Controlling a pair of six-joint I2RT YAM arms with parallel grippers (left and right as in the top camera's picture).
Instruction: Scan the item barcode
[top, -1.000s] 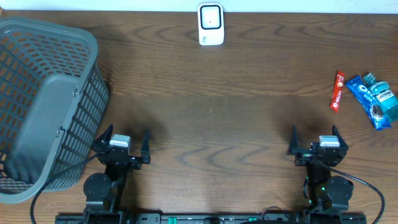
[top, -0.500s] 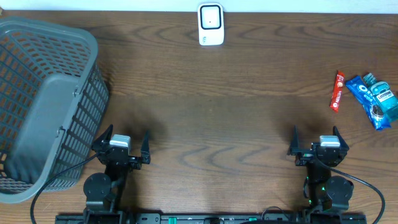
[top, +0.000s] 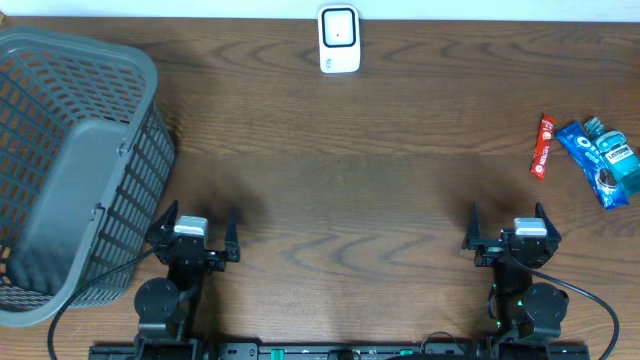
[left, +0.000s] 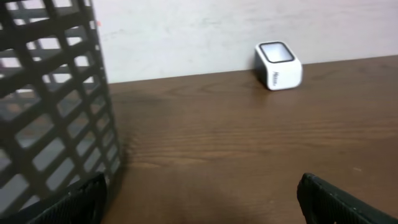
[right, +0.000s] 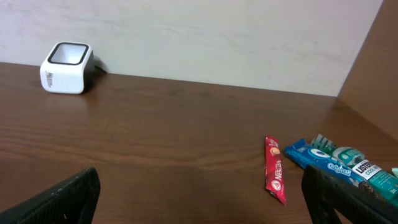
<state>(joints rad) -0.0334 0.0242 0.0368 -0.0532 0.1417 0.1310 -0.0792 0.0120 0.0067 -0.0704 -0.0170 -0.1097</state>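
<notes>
Dark wooden table (top: 380, 200), smooth, with visible grain and a low sheen. Grey matt plastic lattice basket (top: 140, 190). White glossy plastic scanner (top: 339, 38). Shiny-wrapped red sachet (top: 542, 146) and blue packet (top: 595, 165).

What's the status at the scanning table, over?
Both open, empty, near edge: left hand, right hand. Untouched, far right: red Nescafe stick, blue Oreo pack, Listerine bottle. Far edge: scanner; nothing in the way.

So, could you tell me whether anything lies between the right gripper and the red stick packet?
Nothing visible does: only tabletop separates the right gripper from the red stick packet.
</notes>
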